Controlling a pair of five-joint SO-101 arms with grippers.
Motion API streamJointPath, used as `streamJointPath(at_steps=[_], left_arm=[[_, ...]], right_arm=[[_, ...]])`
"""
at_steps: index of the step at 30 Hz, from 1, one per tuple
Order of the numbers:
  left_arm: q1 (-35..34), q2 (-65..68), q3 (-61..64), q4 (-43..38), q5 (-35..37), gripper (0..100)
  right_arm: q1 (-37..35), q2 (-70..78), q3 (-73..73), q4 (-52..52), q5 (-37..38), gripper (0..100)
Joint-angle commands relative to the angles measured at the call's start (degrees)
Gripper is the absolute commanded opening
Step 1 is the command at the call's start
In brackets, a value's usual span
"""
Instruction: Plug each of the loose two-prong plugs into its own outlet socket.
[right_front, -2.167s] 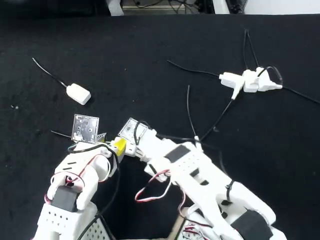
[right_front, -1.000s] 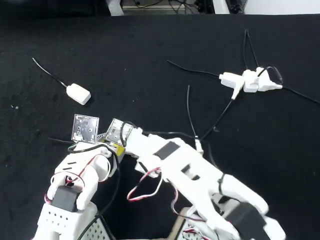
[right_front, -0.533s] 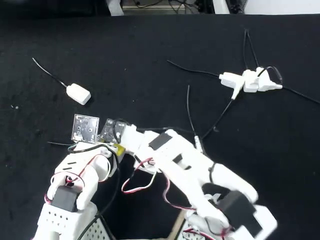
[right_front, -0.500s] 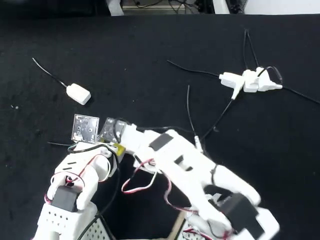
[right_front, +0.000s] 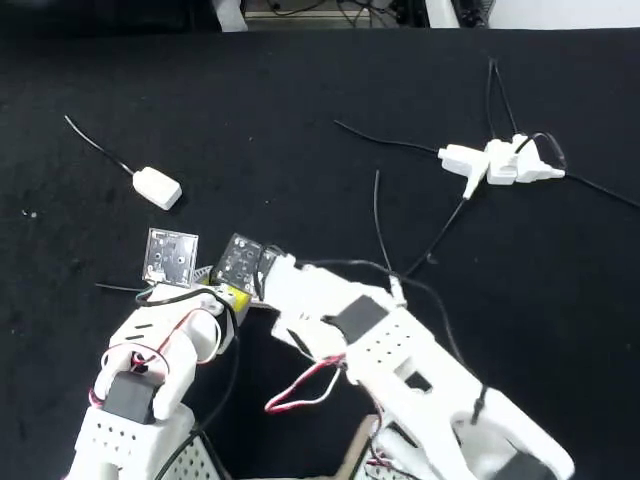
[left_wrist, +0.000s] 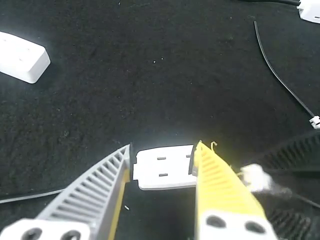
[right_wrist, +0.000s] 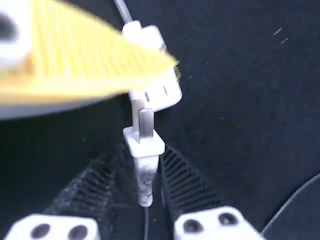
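Left gripper (left_wrist: 162, 150) clamps small white plastic outlet socket (left_wrist: 162, 172), lower left of high view. Right gripper (right_wrist: 144, 152) pinches white two-prong plug (right_wrist: 145, 140) by its rigid body. Probably light and slick, could pivot.

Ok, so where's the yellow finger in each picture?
High view: yellow finger, low left of centre, where the two arms meet.
Left wrist view: yellow finger against one side of the socket block, grey finger on the other.
Right wrist view: yellow finger across the socket block, beyond the two-prong plug.
Shared by both wrist views: the socket block.
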Motion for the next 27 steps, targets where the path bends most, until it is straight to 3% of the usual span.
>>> streamJointPath(at_steps=[1,6,19,27], left_arm=[[0.2,-0.4,-1.3,-0.9,-0.2,21],[0.2,-0.4,-1.4,-0.9,-0.2,21],[0.3,-0.4,-1.9,-0.9,-0.2,21],[0.3,-0.4,-6.9,1.1,-0.2,21]], right_arm=[[-4.5,-8.5,1.9,0.3,0.1,1.1],[-6.5,-19.9,8.5,0.0,4.2,1.1],[-6.5,-50.4,26.3,0.4,4.2,1.1],[-6.3,-57.6,31.0,0.1,3.8,1.1]])
